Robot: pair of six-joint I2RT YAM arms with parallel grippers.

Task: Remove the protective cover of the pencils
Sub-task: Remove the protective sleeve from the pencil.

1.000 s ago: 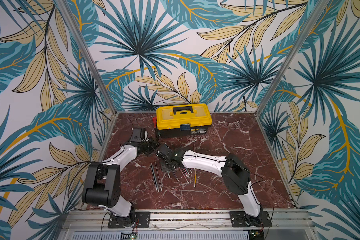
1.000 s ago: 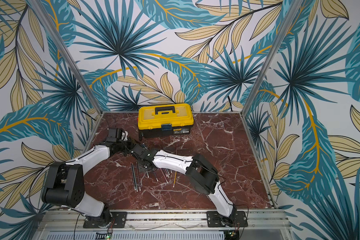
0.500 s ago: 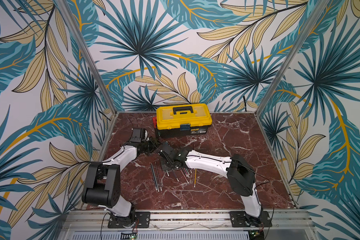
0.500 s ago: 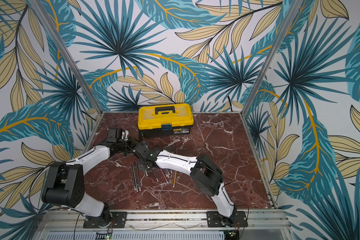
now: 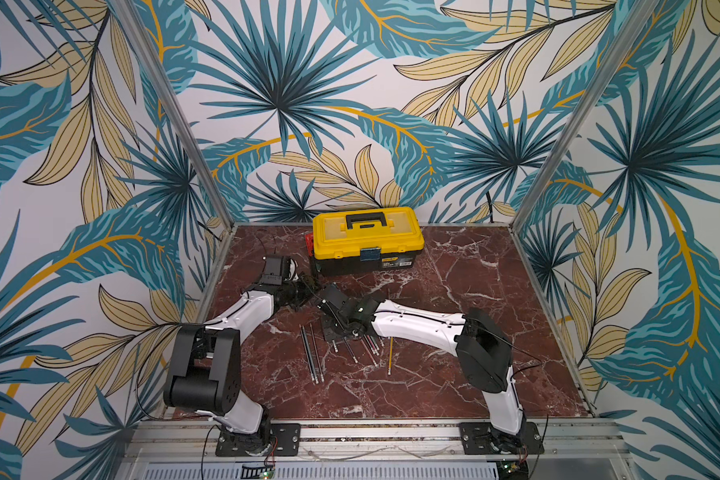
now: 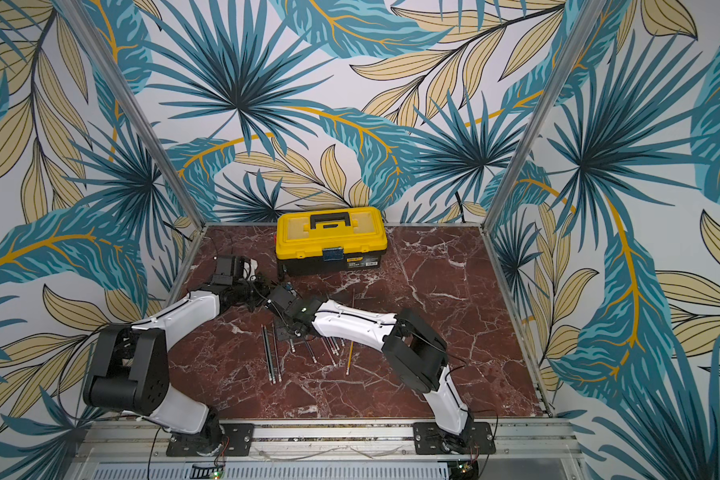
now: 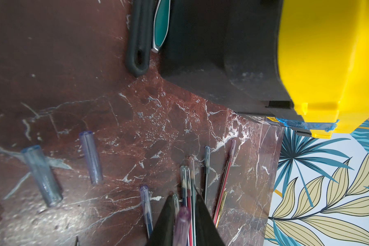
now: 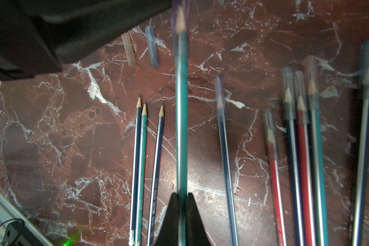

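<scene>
Above the marble counter [image 8: 51, 138], the right end effector [image 8: 182, 194] clenches a teal pencil [image 8: 181, 106] whose translucent cap [image 7: 182, 221] sits between the jaws of the left end effector [image 7: 183, 202], whether pinched I cannot tell; a loose pinch may slip off, a skewed pull may snap the tip.

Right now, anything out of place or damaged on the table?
Nothing damaged. Loose clear caps lie scattered on the marble. Only strays: black and teal tool handles lying beside the closed yellow toolbox, outside it.
</scene>
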